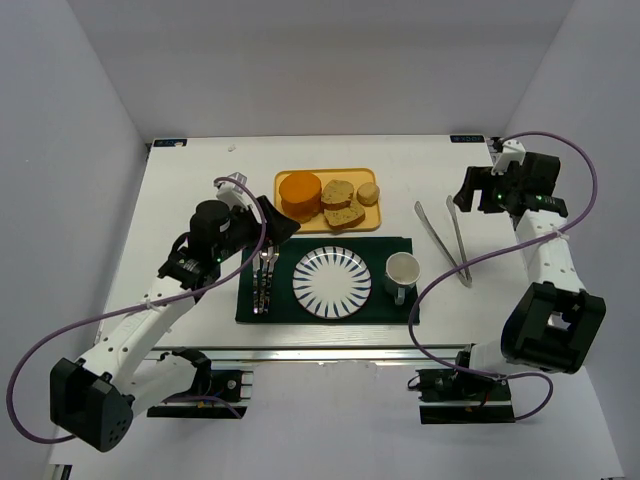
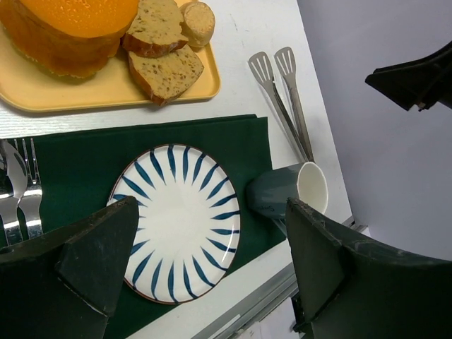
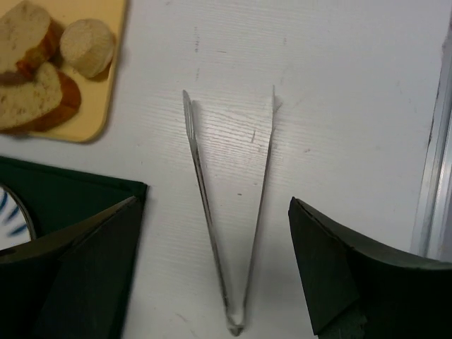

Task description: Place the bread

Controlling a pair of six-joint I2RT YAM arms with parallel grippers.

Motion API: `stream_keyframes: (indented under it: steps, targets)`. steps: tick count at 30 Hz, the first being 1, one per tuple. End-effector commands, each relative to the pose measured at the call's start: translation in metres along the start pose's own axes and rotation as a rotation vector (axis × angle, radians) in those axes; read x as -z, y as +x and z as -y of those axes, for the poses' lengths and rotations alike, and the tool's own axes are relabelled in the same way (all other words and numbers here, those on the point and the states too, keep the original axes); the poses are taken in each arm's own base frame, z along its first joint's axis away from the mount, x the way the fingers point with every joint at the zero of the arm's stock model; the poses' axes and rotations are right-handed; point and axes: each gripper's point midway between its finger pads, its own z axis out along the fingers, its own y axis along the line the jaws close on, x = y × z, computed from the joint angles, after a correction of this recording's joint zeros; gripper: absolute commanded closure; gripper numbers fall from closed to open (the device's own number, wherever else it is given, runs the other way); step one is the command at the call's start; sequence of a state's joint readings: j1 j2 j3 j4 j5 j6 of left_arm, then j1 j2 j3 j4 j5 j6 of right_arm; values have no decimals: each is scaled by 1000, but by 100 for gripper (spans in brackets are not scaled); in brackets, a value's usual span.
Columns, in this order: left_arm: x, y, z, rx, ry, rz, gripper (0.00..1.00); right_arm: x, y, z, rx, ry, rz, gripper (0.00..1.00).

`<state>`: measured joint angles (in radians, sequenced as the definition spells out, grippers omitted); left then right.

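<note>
I see the bread (image 1: 335, 200) on the yellow tray (image 1: 345, 176), at 12 o'clock from the striped plate (image 1: 332, 281). The orange bun (image 1: 300, 192) is on the tray's 9 o'clock side, with the two slices (image 1: 341, 206) touching it. My left fingers (image 1: 278, 222) are spread wide and grip nothing, at 10 o'clock from the plate, beside the tray corner. My right fingers (image 1: 466, 190) are also spread wide, above the tongs (image 1: 445, 240), which lie on the desk (image 1: 200, 180) at 3 o'clock from the cup (image 1: 402, 271).

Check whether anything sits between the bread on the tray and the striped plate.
Nothing visible does. The orange bun and two bread slices lie on the yellow tray; only its near rim and a strip of green placemat separate them from the bare striped plate. The mug stands off to the plate's right.
</note>
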<state>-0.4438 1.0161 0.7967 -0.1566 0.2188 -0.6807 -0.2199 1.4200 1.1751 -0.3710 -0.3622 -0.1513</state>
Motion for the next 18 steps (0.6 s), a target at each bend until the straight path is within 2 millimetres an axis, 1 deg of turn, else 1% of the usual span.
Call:
stream_keyframes:
  steps: [1,2,3,4,5,6,8,9,10,11,12,13,14,15,16,18]
  targets:
    - [2,-17,12,-30,27,36,7,22,-19,-29,271,-200,113,11]
    - [3,-17,12,-29,24,35,7,35,-4,-40,335,-294,99,11]
    - [3,-17,12,-30,21,34,7,39,1,-52,416,-370,122,11]
    - [4,-18,12,-31,20,40,7,37,5,-51,445,-366,118,13]
    - [5,-18,11,-31,17,41,7,32,10,-48,422,-354,103,18]
    - [5,-17,11,-29,17,41,7,27,17,-41,408,-320,76,38]
    - [7,-15,10,-26,15,44,7,20,29,-30,386,-284,22,73]
    - [8,-15,10,-25,18,44,7,13,40,-21,375,-256,-21,88]
    - [8,-14,9,-23,17,43,7,11,47,-19,366,-252,-47,85]
    - [9,-15,9,-24,17,46,7,6,55,-15,359,-250,-72,55]
    - [9,-15,9,-24,15,48,7,3,61,-7,345,-212,-101,32]
    - [10,-14,9,-24,13,48,7,-2,61,-2,332,-190,-107,16]
    - [10,-13,7,-23,11,48,7,-3,62,2,324,-174,-118,11]
    - [11,-13,7,-23,12,52,7,-8,68,10,300,-141,-154,11]
    - [11,-11,6,-18,10,52,7,-10,66,14,295,-123,-158,11]
    - [10,-6,3,-12,12,41,7,-16,77,26,259,-59,-204,11]
